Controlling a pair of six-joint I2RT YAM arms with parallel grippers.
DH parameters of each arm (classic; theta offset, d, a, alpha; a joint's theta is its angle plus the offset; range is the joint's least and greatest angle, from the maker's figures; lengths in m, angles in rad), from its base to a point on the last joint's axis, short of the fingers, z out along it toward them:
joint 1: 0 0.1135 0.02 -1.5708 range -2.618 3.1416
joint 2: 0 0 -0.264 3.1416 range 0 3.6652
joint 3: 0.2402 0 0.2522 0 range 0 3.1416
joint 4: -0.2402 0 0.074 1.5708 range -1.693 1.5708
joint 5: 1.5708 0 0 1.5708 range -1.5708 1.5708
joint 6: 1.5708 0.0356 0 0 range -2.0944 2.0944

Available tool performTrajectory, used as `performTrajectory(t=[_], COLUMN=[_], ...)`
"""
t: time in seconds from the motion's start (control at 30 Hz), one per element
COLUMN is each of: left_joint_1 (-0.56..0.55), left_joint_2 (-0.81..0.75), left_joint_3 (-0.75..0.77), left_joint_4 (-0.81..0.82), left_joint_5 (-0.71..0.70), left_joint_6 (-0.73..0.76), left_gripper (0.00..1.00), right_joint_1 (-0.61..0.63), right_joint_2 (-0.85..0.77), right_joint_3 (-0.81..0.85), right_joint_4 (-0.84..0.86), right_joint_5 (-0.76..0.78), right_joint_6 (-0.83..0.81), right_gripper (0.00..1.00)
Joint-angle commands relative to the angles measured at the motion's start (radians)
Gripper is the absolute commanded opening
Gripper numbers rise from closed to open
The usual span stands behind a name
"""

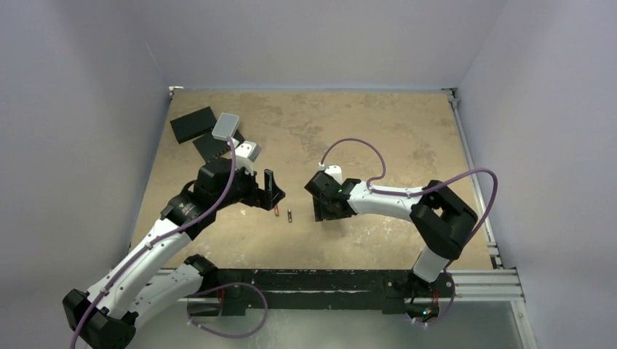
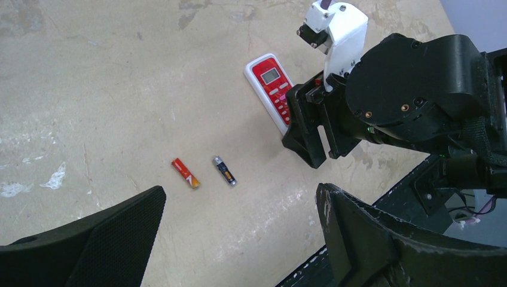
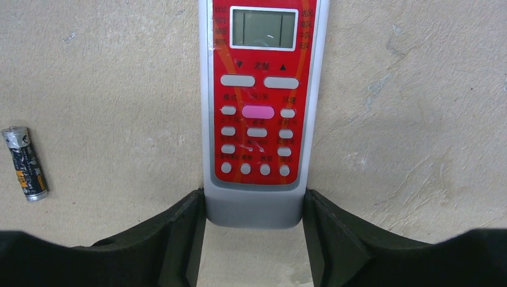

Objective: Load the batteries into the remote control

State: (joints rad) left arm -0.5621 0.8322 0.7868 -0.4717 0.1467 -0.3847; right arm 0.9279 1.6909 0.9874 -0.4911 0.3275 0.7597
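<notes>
The remote (image 3: 263,107) lies flat on the table (image 3: 89,60), red button face and little screen up, so the side I need is underneath. My right claw (image 3: 253,200) has it by the grey bottom end, one finger against each long edge, pinching just that last bit of the body. Everything above the buttons sticks out past my fingers, unsupported.

That is the worry. With such a short bite on smooth plastic, I judge the long free end could sag or swing the moment it leaves the table, and the remote could twist out of my fingers. It has to be turned over to reach the back, and a turn from this hold asks a lot of a thin grip.

Off to one side lies the dark battery (image 3: 25,162), near the remote but not touching it. Just beside that lies the orange battery (image 2: 185,173), the two almost parallel with a small gap between them. My left claw (image 2: 239,200) hangs over the pair, spread wide, holding nothing.

Both are round and loose. A careless sweep of the remote or a clumsy descent could set one rolling, or knock them together and spoil a clean pick.
</notes>
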Motion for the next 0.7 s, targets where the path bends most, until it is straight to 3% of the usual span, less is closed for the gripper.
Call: performTrajectory(t=[0.0, 0.23, 0.67], left_joint_1=[0.005, 0.004, 0.004], left_joint_2=[0.002, 0.013, 0.096], left_joint_3=[-0.011, -0.002, 0.055], left_joint_4=[0.037, 0.030, -0.004], left_joint_5=[0.014, 0.016, 0.066], left_joint_6=[-0.019, -0.020, -0.059], left_gripper=[0.99, 0.99, 0.99], right_joint_1=[-0.003, -0.003, -0.001], right_joint_2=[-0.015, -0.063, -0.265], right_joint_3=[-0.016, -0.022, -0.035], right_joint_4=[0.006, -0.003, -0.014], right_joint_5=[0.023, 0.029, -0.012], right_joint_6=[0.012, -0.012, -0.227], right_gripper=[0.53, 0.36, 0.23])
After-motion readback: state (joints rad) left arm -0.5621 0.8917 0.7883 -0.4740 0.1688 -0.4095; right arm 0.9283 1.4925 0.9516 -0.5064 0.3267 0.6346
